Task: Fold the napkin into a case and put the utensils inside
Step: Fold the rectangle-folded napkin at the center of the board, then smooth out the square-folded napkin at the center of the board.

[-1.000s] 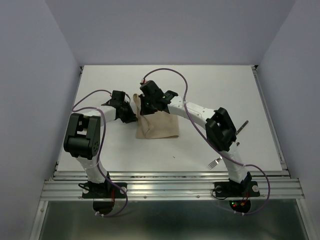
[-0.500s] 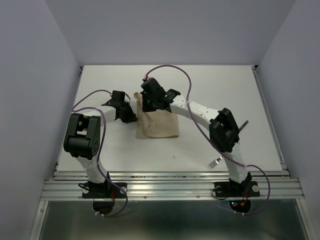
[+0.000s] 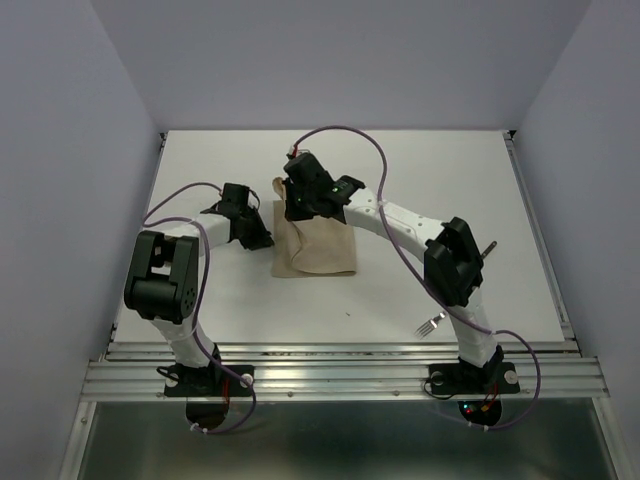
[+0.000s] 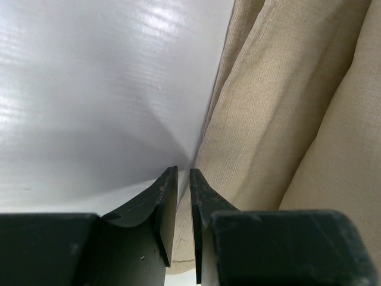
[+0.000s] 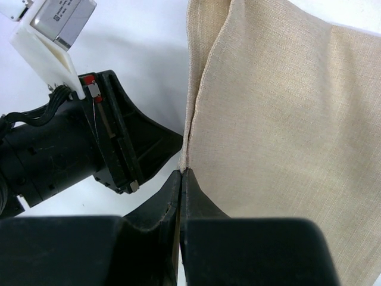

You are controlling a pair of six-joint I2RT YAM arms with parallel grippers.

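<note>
The right gripper (image 5: 180, 174) has its two black fingers pressed flat together, pinching the hemmed left edge of the plain beige-tan square cloth napkin (image 5: 268, 119). In the right wrist view that hem runs up from the fingertips to the top of the frame, and the cloth fills the right half.

The left gripper (image 4: 183, 176) has its fingers drawn almost together, with only a thin slit between them. A sliver of beige shows low in that slit, so they seem to be nipping a layer of the napkin's left edge, though the close view leaves this uncertain. Soft folds of cloth rise to the upper right of that frame, and the bare white table (image 4: 89, 89) fills the upper left.

From above, the napkin lies folded in a roughly rectangular shape at the middle of the table. The left gripper meets it at its left edge. The right gripper is at its upper left corner, where a small peak of cloth stands up.

The fork with silver tines (image 3: 430, 325) lies at the lower right, well apart from the napkin and beside the right arm's lower link. A slim dark handle (image 3: 487, 250), probably the knife's, pokes out from behind that arm at the right.
</note>
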